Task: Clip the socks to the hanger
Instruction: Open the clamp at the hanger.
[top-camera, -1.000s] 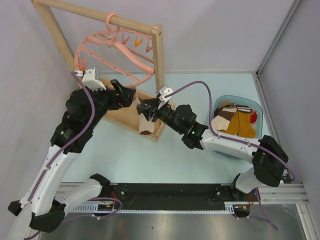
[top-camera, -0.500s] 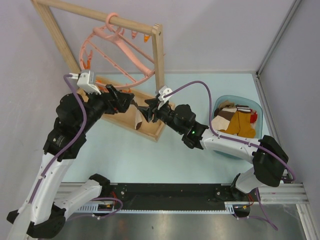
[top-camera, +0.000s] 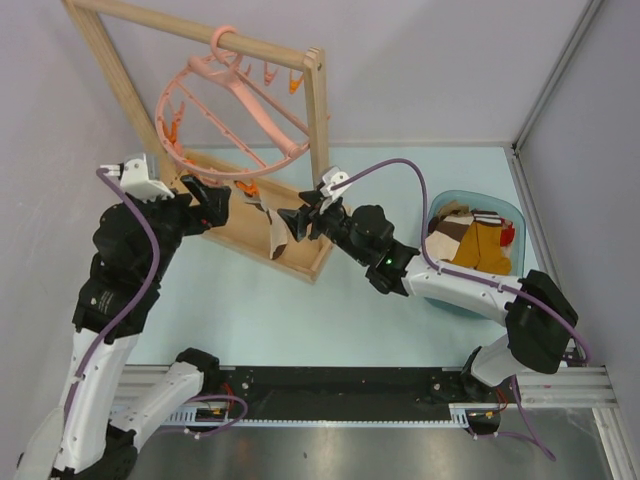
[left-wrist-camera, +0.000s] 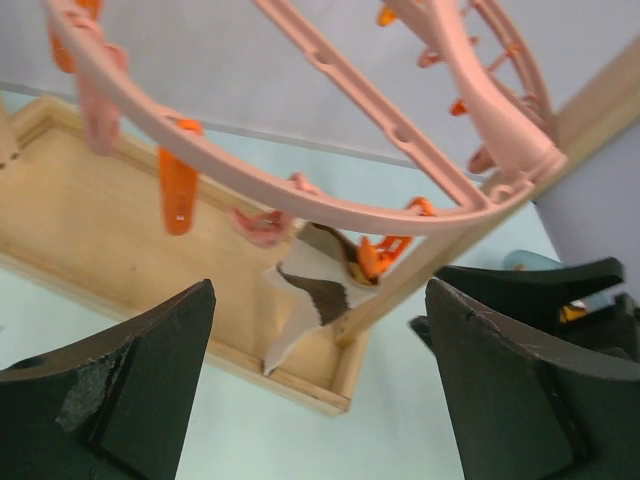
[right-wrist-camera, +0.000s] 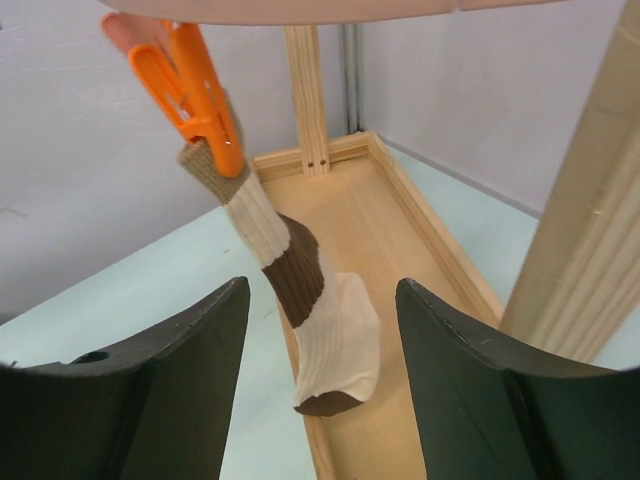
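Left arm (top-camera: 130, 250) drawn back, both jaws open, empty, sock (right-wrist-camera: 300, 300) clipped to hanger (top-camera: 255, 100), socks (top-camera: 470, 245) in tub (top-camera: 470, 197)

Both end effectors (top-camera: 222, 198) (top-camera: 287, 222) gape wide.

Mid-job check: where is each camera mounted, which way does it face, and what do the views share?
Top external: above and behind the bases, looking down on the hanger; both arms, left hand, right hand show.
Left wrist: looks up between its fingers at the hanger.
Right wrist: faces the clipped sock between its fingers.
Shared: all three show that sock.
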